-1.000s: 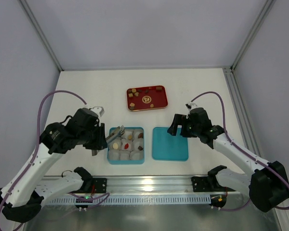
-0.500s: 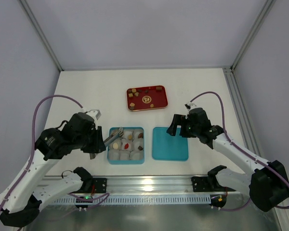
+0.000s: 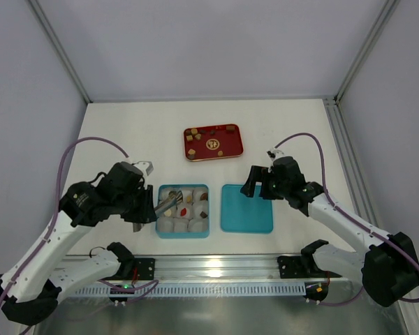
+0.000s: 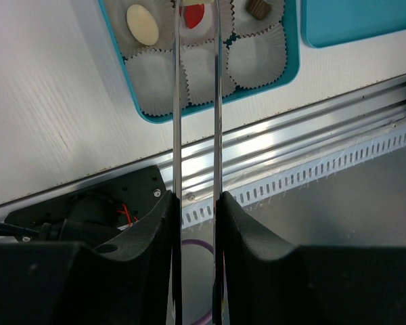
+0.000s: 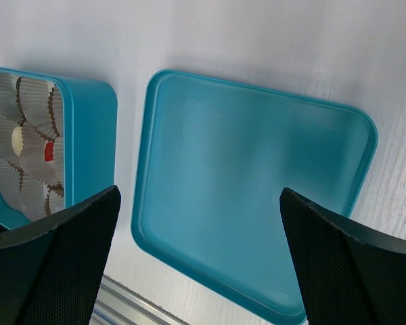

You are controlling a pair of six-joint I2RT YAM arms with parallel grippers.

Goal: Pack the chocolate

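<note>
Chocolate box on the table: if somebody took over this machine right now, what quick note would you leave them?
Left gripper: shut on metal tongs, tips over the teal box.
Right gripper: open, empty, above the teal lid.
Chocolate: a few pieces sit in the box's paper cups; several more lie on the red tray.
Done: some cups filled.
Left: the near row of cups is empty; move the tray's pieces over, then probably fit the lid.

One box [image 5: 95, 128] holds nine cups [image 4: 257, 57], with at least four chocolates [image 4: 143, 24] inside. One tray [image 3: 234, 145] carries roughly eight more. There are also one lid [image 3: 246, 208], one pair of tweezers [image 4: 176, 135] and two arms [image 3: 56, 237].
</note>
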